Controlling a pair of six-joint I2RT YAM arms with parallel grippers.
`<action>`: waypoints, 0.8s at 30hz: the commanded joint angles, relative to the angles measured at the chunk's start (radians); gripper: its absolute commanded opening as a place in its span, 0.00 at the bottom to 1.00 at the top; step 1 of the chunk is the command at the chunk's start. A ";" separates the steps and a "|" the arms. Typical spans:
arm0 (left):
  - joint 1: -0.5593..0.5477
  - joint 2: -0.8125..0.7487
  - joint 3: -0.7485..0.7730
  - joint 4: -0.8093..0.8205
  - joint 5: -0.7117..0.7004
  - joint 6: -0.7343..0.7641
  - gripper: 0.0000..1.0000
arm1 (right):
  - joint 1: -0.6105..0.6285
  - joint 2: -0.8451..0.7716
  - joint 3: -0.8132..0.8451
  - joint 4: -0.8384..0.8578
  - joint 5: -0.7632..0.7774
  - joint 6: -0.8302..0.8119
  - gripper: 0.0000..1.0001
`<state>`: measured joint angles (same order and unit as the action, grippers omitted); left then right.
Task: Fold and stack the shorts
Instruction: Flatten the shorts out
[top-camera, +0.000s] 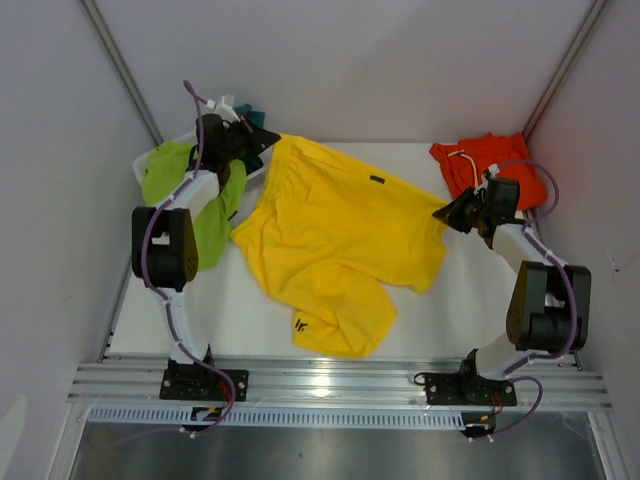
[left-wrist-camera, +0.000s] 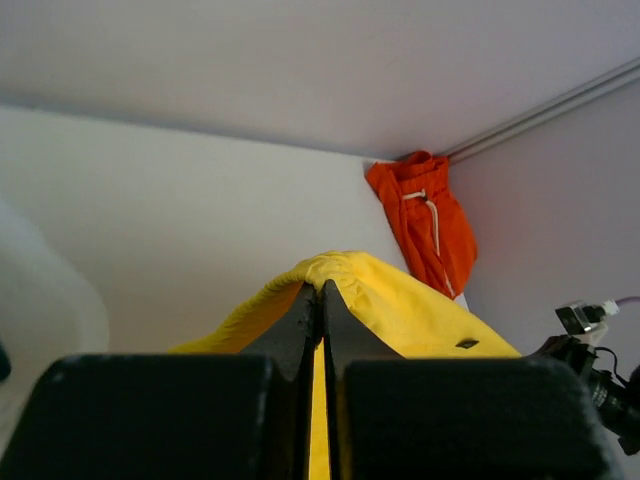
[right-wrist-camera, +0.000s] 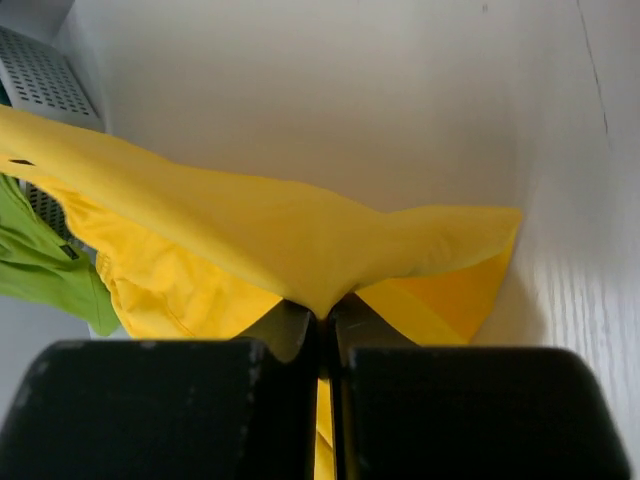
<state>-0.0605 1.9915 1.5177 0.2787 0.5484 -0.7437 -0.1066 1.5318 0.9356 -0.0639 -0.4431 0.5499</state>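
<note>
The yellow shorts lay spread across the middle of the white table, bright and plain, with a small dark label near the rear edge and a second small dark mark on the crumpled leg nearest the arm bases. The fabric was wrinkled and uneven, and the front leg was bunched into folds.

2 corners of the rear edge were lifted. The left gripper was closed tight on the rear-left corner; in its wrist view the yellow cloth rose out of the pinched fingertips as a small ridge. The right gripper was likewise clamped on the right-hand corner, and its wrist view showed the cloth draping up and away from the closed jaws in a stretched sheet.

The orange shorts, with a white drawstring, sat bunched in the rear-right corner, apart from the yellow pair. The lime-green shorts hung over the white basket at the rear left, touching the yellow pair's left edge. A bit of teal fabric showed behind the left gripper.
</note>
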 joint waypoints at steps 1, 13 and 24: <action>-0.016 0.100 0.186 0.016 -0.042 0.052 0.00 | -0.013 0.117 0.135 0.113 0.030 0.013 0.00; -0.029 0.464 0.664 0.019 -0.091 -0.060 0.97 | -0.068 0.418 0.350 0.288 0.075 0.105 0.75; -0.028 0.241 0.676 -0.155 -0.093 0.099 0.99 | -0.015 0.252 0.319 0.185 0.112 -0.002 0.99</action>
<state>-0.0887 2.4390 2.1906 0.1799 0.4541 -0.7410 -0.1562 1.9236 1.2873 0.1291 -0.3458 0.6182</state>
